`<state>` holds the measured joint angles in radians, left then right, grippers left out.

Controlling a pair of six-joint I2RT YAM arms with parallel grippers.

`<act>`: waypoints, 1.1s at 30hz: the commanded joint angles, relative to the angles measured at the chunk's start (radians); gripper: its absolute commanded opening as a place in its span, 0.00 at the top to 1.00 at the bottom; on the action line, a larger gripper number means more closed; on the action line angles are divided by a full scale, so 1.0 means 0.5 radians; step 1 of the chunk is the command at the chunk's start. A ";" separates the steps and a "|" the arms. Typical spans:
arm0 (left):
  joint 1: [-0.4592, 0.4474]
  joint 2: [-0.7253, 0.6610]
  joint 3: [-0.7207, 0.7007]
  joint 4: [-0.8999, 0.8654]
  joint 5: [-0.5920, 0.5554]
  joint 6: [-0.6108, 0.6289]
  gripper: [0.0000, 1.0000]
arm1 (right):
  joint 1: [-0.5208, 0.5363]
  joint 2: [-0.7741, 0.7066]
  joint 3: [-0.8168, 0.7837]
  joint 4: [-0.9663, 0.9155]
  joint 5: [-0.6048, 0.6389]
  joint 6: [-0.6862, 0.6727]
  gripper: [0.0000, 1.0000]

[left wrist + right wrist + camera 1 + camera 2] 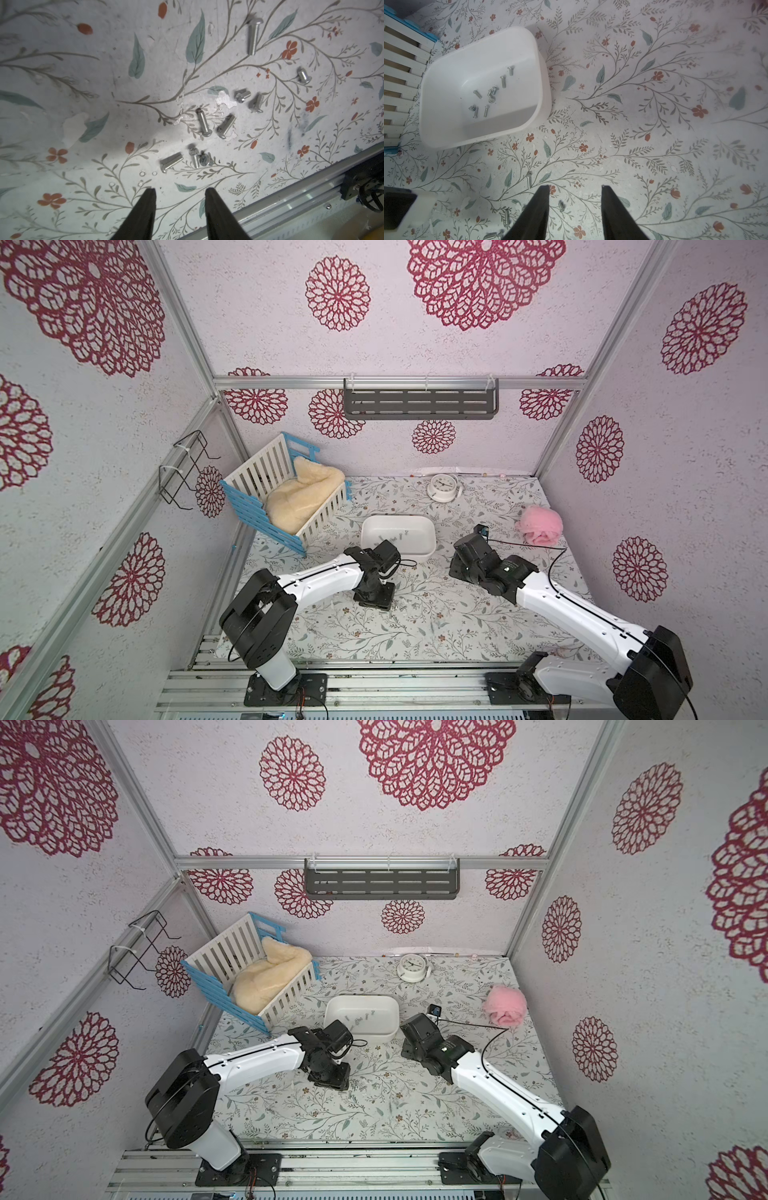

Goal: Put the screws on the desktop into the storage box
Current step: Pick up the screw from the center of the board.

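Gaping half-wide, empty: left tool (180,190) by screws (203,123); right tool (575,187) above desktop (675,166), open room beyond.

Your left hand (180,190) aimed downward, fingers apart, nothing gripped, your right hand (575,187) angled forward, likewise parted.

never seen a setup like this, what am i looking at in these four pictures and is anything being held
Two white robot arms reach over a leaf-printed desktop, each ending in a two-fingered gripper. Two pictures look down from two overhead cameras; the other two come from cameras on the wrists. The left gripper hangs open just by loose screws on the desktop. The right gripper is open too; neither holds anything. More screws already lie in the white storage box. A slatted crate, a clock and a pink puff sit further back.
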<state>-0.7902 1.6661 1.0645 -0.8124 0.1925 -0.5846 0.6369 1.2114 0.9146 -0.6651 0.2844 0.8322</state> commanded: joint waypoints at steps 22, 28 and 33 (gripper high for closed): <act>-0.027 0.183 -0.040 0.049 -0.084 -0.017 0.56 | -0.019 -0.013 0.028 0.064 -0.029 0.017 0.55; -0.027 0.204 -0.036 0.065 -0.080 -0.016 0.56 | -0.019 -0.009 0.024 0.068 -0.035 0.017 0.55; -0.030 0.222 -0.040 0.087 -0.078 -0.019 0.56 | -0.019 -0.009 0.024 0.070 -0.038 0.017 0.55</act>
<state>-0.7959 1.7638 1.0473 -0.7959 0.1631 -0.5957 0.6342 1.2118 0.9146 -0.6586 0.2646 0.8322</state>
